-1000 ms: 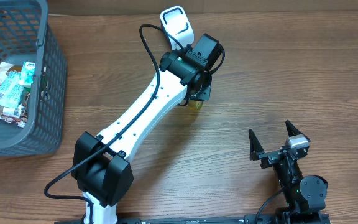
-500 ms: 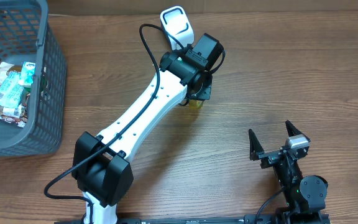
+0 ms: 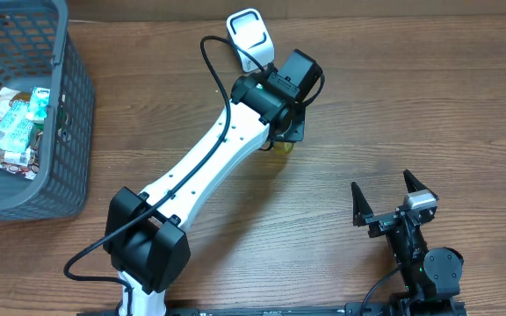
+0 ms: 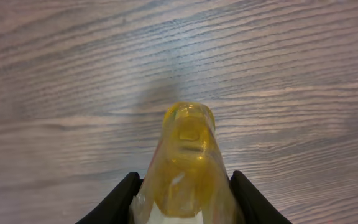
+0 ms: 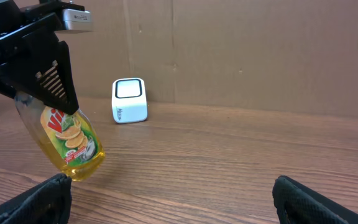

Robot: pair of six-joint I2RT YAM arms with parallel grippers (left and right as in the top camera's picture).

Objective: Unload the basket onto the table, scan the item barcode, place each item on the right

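Note:
The item is a clear bottle of yellow liquid [image 5: 71, 147] with a green and red label, hanging tilted just above the wooden table. My left gripper [image 4: 184, 180] is shut on the bottle [image 4: 188, 152], one black finger on each side. In the overhead view the arm covers most of the bottle [image 3: 281, 147], just below the left gripper [image 3: 286, 130]. Its barcode does not show in any view. The white scanner [image 3: 251, 35] stands at the back of the table, a little behind the bottle; the right wrist view shows the scanner [image 5: 129, 99] too. My right gripper [image 3: 382, 186] rests open and empty at the front right.
A grey mesh basket [image 3: 70, 114] at the far left holds several packaged items [image 3: 14, 132]. A cardboard wall [image 5: 260, 50] stands behind the table. The left arm [image 3: 209, 167] stretches diagonally across the middle of the table.
The left arm has shifted slightly to the right with the bottle. The right arm has not moved.

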